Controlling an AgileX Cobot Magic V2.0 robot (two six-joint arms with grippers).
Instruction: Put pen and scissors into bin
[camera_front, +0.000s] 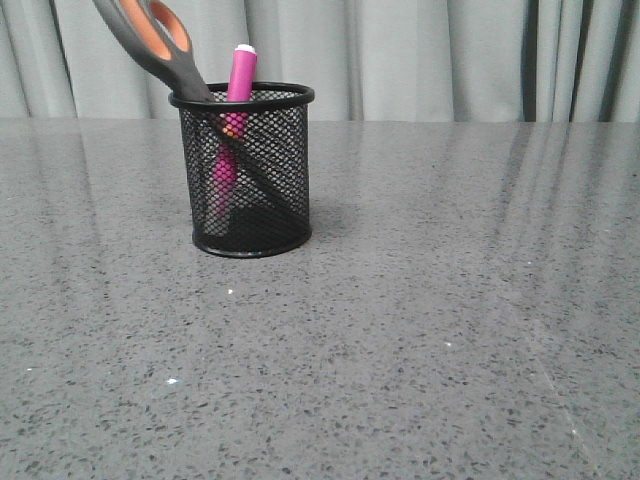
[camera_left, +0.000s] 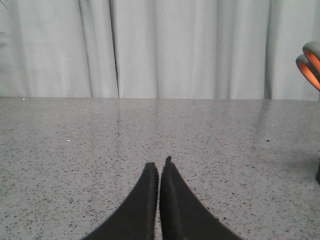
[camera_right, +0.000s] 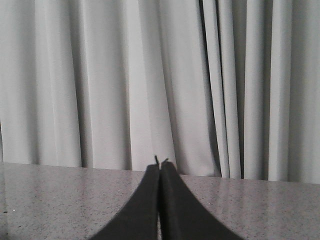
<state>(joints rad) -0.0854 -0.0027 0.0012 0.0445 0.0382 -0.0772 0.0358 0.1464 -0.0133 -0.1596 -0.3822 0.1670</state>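
Nearest the front camera: bare speckled grey table (camera_front: 420, 380), nothing on it up to the near edge. Further back, left of centre and toward the far edge, stands the bin (camera_front: 245, 175), upright on its base.

Contents: the pen (camera_front: 238, 95) stands nearly upright inside the bin, its whitish tip just above the rim, magenta body visible through the mesh. The scissors (camera_front: 150, 40) sit blades-down in the bin, leaning hard to the left, with the handles well above the rim. Both task items appear to be in; the task looks finished or nearly so.

Left hand (camera_left: 159, 172): fingers pressed together, holding nothing, low over bare table with the bin off to its side. Right hand (camera_right: 160, 167): fingers likewise together, empty, facing the curtain (camera_right: 125, 80).

Risks (judgement): the scissors are top-heavy and lean on one side of the rim; the light mesh bin could tip leftward if nudged. Any arm sweep passing near the protruding handles could catch them and pull the bin over.

Not resolved: the upper handle loop is cut off by the top of the front view; only an orange-lined sliver shows at the edge of the left wrist view. Blade tips are hard to trace through the mesh. Neither arm appears in the front view.
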